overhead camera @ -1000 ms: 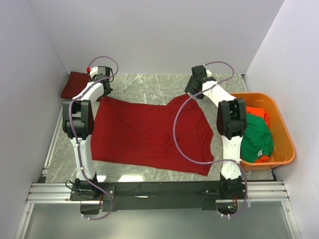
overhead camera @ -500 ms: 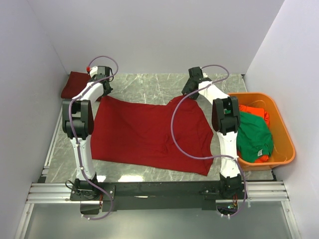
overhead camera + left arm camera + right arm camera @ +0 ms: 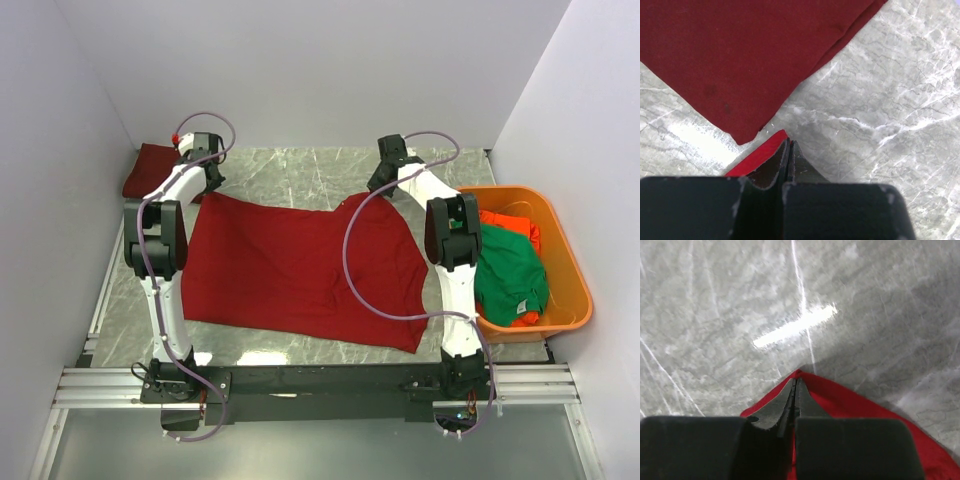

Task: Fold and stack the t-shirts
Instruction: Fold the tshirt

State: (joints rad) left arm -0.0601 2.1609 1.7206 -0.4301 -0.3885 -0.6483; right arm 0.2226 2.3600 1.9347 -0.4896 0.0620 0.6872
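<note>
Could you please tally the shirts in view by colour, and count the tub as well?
Crimson shirts: 2, the spread shirt and the folded shirt
Green shirt: 1
Orange-red shirt: 1
Tub: 1
Total: 5

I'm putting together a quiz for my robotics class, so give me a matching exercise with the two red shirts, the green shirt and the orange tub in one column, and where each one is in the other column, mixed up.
Things
1. spread crimson t-shirt
2. folded crimson t-shirt
3. green t-shirt
4. orange tub

Places
A. far left corner of the table
B. inside the tub
C. right edge of the table
D. flat across the middle of the table

Pairs: 1-D, 2-A, 3-B, 4-C
</note>
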